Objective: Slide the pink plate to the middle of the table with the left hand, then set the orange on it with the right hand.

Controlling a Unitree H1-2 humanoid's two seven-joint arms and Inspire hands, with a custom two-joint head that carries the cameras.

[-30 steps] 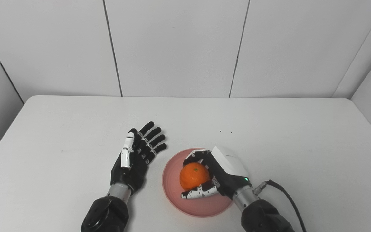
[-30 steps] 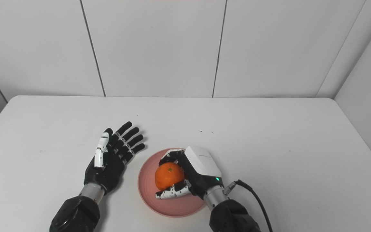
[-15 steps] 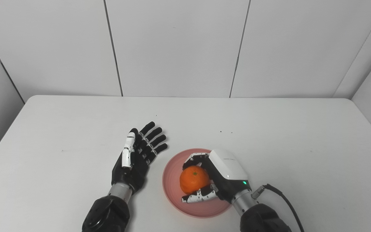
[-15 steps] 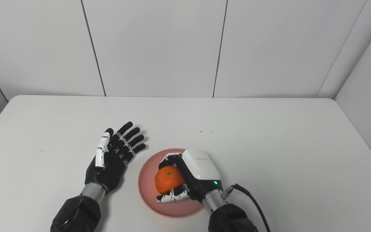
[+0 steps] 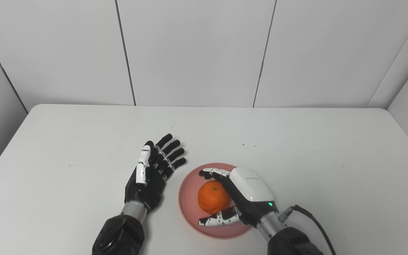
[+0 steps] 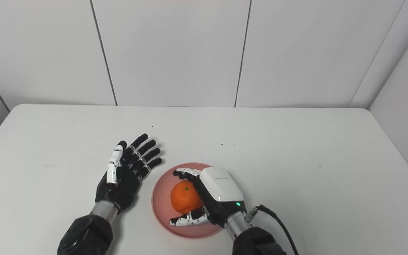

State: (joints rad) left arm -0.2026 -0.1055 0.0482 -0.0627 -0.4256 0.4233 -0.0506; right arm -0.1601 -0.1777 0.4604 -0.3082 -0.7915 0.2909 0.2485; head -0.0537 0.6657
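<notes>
- Right hand point(image 5: 244, 198) over pink plate point(image 5: 190, 216), fingers spread loosely around orange point(image 5: 213, 197), apparently letting go.
- Orange resting on plate, mid-table toward the near edge.
- Left hand point(image 5: 152, 173) flat, open, empty, just left of plate.
- Placement step closing; next, lifting clear without nudging the fruit.

one pink plate point(image 5: 190, 198), one orange point(image 5: 211, 197), two hands

White table point(image 5: 83, 141) with rounded corners, set against pale panelled walls point(image 5: 193, 53) split by dark vertical seams; a few tiny specks point(image 5: 249, 145), perhaps crumbs; even light.
</notes>
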